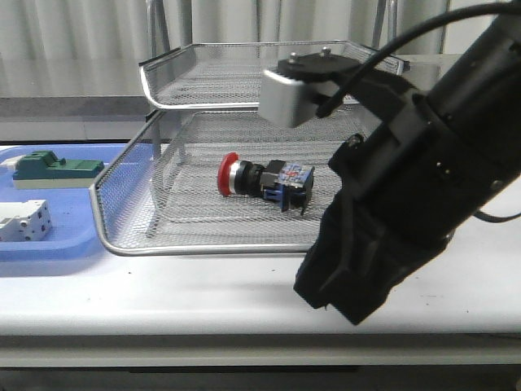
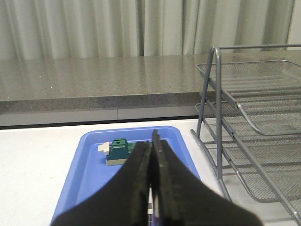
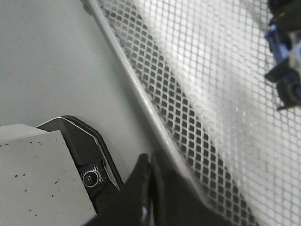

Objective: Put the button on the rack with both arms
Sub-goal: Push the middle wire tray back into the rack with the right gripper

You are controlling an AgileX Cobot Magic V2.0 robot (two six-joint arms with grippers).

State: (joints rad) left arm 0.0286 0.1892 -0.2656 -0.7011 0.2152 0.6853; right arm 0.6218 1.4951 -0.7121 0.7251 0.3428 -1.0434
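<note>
Lying in the rack (image 1: 122,213) — one button (image 1: 264,177), fingers (image 3: 141,183) closed.

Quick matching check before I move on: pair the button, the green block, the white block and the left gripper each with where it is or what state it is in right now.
Things:
1. button
2. green block
3. white block
4. left gripper

Places or states:
A. on the blue tray, nearer the front edge
B. lying on its side on the lowest tier of the rack
C. shut, holding nothing
D. on the blue tray, farther back

Pairs: 1-B, 2-D, 3-A, 4-C
</note>
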